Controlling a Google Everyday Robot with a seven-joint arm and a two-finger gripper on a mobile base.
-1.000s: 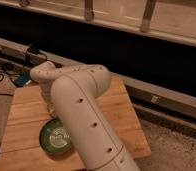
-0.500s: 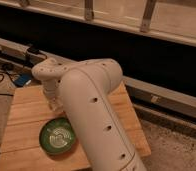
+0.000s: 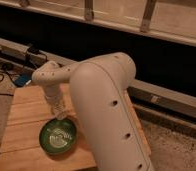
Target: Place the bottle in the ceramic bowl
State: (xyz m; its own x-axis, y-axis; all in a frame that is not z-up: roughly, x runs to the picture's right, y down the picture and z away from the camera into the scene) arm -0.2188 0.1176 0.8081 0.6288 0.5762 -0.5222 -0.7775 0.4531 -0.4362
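Bottle point(image 3: 59, 114): a small pale shape hangs at the tip of the hand point(image 3: 58, 108), over the far rim of the bowl point(image 3: 57, 136). It is too blurred to make out a neck or label. Whether the hand is clamped on it or apart, I cannot tell. The hand points straight down from a short pale wrist and sits just above the bowl's back edge, not inside it.

The bowl is round, dark green, with pale rings inside. It rests flat on the tabletop point(image 3: 26, 117), near the front, and nothing lies in it that I can tell from the ring pattern.

The tabletop is made of light wooden planks running left to right. The arm point(image 3: 106, 100), thick and cream-white with small dark holes along its side, fills the middle and right of the view and hides the right part of the tabletop.

Left of the tabletop, dark cables point(image 3: 0, 77) lie on the floor beside a small blue thing point(image 3: 22, 80). Behind runs a pale ledge point(image 3: 161, 97) below a dark wall, with black plugs point(image 3: 32, 50) set on it at the left. Speckled ground point(image 3: 178, 147) shows at the right.
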